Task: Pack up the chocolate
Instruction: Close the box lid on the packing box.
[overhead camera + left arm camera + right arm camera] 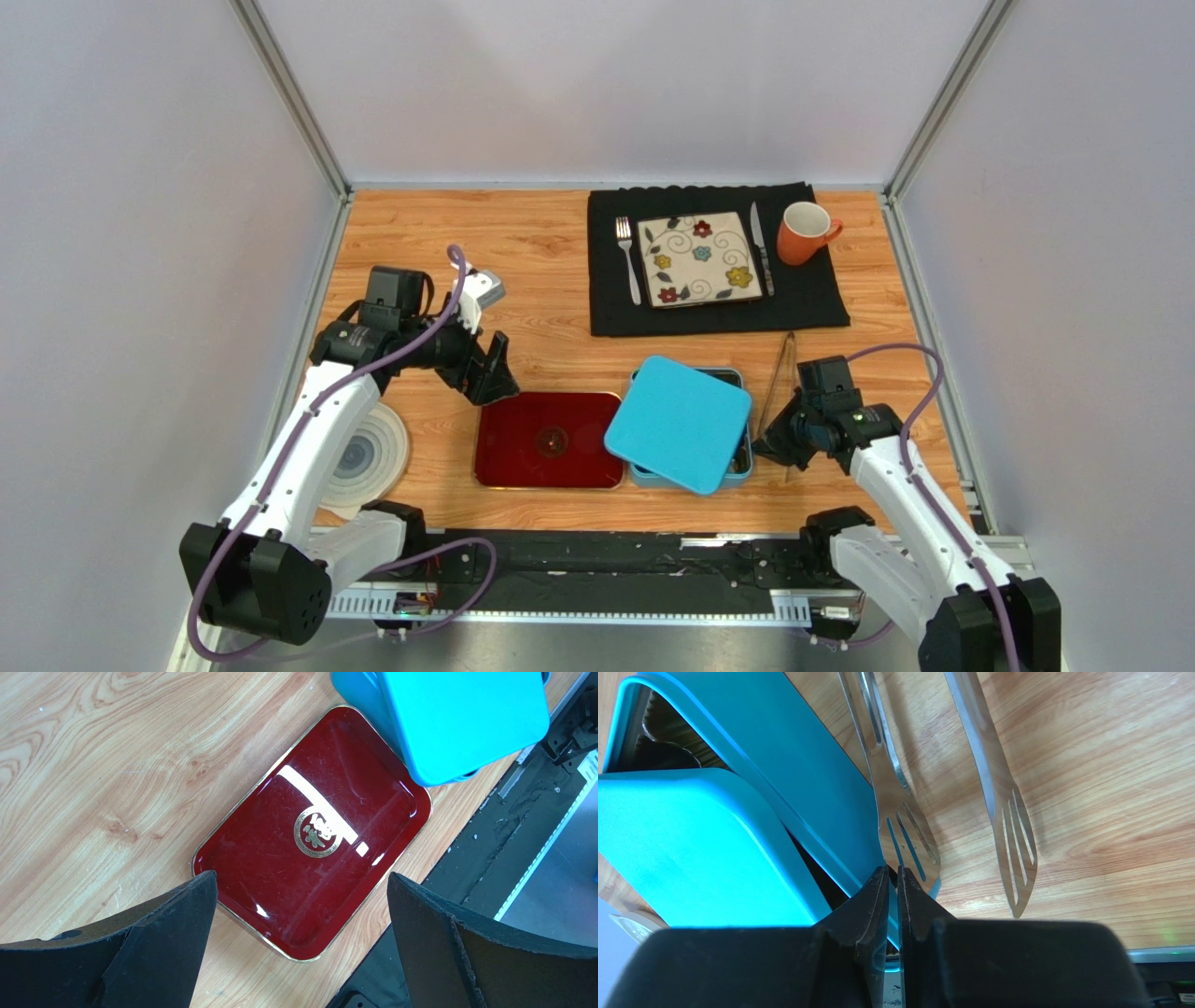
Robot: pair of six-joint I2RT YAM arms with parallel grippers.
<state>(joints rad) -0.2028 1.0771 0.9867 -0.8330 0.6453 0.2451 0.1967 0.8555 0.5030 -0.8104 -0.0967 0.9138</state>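
Note:
No chocolate shows in any view. A blue box (pixel 735 473) stands at the table's front with its blue lid (pixel 678 420) lying askew over it, hiding most of the dark inside. My right gripper (pixel 769 445) is at the box's right side. In the right wrist view its jaws (pixel 894 875) are pressed together just outside the thin blue box wall (pixel 808 763), beside the lid (pixel 689 847). A dark red tray (pixel 549 440) with a gold emblem lies bare left of the box. My left gripper (pixel 494 381) hangs open above the tray (pixel 309 861), fingers wide apart (pixel 302 882).
Metal tongs (pixel 779 378) lie right of the box, their slotted tips (pixel 1011 833) close to my right fingers. At the back a black mat (pixel 821 301) carries a flowered plate (pixel 699 258), fork (pixel 627 259), knife (pixel 759 248) and orange mug (pixel 805 233). A white disc (pixel 368 455) lies front left.

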